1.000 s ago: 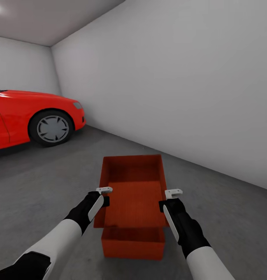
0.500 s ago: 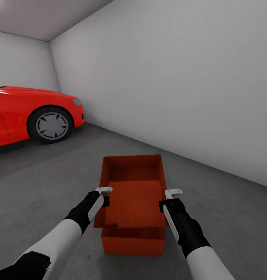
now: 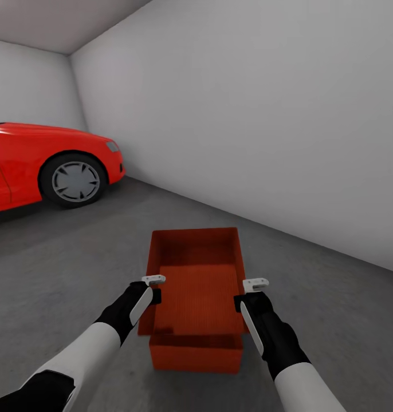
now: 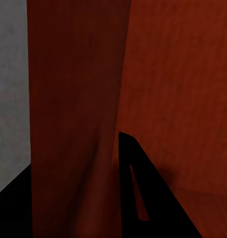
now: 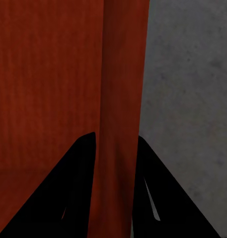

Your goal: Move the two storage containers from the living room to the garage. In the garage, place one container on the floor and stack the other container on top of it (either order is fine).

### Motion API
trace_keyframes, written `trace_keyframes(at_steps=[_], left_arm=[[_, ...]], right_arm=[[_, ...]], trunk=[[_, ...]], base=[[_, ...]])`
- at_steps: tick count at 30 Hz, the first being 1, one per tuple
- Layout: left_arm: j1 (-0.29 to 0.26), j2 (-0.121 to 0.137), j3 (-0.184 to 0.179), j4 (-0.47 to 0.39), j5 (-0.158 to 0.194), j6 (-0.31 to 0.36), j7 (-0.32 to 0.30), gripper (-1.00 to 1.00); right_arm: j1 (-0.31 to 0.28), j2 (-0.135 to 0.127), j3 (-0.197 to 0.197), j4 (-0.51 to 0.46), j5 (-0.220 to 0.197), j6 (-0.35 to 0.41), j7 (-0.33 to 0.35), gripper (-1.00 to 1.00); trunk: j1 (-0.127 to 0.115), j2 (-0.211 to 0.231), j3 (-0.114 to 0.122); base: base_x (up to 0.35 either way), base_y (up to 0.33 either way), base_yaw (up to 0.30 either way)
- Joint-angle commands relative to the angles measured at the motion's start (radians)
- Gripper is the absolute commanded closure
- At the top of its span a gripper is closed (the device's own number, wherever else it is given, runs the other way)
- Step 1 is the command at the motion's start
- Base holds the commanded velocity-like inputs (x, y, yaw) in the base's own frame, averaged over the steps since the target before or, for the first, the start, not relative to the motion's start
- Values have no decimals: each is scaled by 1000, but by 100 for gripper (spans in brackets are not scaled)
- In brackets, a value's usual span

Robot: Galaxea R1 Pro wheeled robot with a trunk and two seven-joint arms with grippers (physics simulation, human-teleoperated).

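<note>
1. Garage walls (image 3: 265,114): plain white, meeting at a corner in the upper left of the head view.
2. Floor (image 3: 59,269): dark grey, matt, faintly mottled concrete across the lower half of the frame.
3. Red car (image 3: 42,160): at the left edge, mid-height; glossy bodywork, one wheel with a grey spoked rim visible, well apart from the bins.
4. Upper storage container (image 3: 197,286): orange-red rectangular bin, low straight walls, flat finely ribbed bottom, open top, nothing inside. Lower centre of the frame, held by both side walls above the second bin.
5. Lower storage container (image 3: 195,355): same orange-red colour; its near wall and a strip of rim show beneath the upper bin, at bottom centre. Whether the two bins touch cannot be told.
6. Left gripper (image 3: 152,289): black wrist, black fingers; closed on the upper bin's left wall. In the left wrist view a dark finger (image 4: 135,193) lies against the red wall (image 4: 78,99).
7. Right gripper (image 3: 249,292): matching build; its two fingers (image 5: 76,193) straddle the right wall (image 5: 120,99) and clamp it, grey concrete beside.
</note>
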Motion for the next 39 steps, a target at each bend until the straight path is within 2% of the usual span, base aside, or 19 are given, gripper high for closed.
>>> trace_keyframes(at_steps=[1, 6, 14, 19, 32, 39], left_arm=[[0, -26, 3, -2, -33, -15, -2, 100], [0, -26, 3, 0, -33, -15, -2, 100], [0, -26, 3, -2, -33, -15, -2, 100], [0, -26, 3, -1, -33, -15, -2, 100], [0, -26, 3, -3, -33, -15, -3, 100], [0, -26, 3, -3, -33, -16, -4, 100]], right_arm=[[1, 27, 36, 1, -27, -3, 4, 100], [1, 27, 36, 1, -27, -3, 4, 100], [1, 27, 36, 1, -27, -3, 4, 100], [1, 27, 36, 1, -27, -3, 4, 100], [1, 27, 36, 1, -27, -3, 4, 100], [1, 27, 36, 1, -27, -3, 4, 100]], trunk=[[0, 0, -4], [3, -2, -23], [3, -2, -23], [5, -3, -43], [5, -3, -43], [5, -3, -43]], base=[[0, 0, 0], [0, 0, 0], [0, 0, 0], [0, 0, 0], [4, 0, 0], [232, 0, 0]])
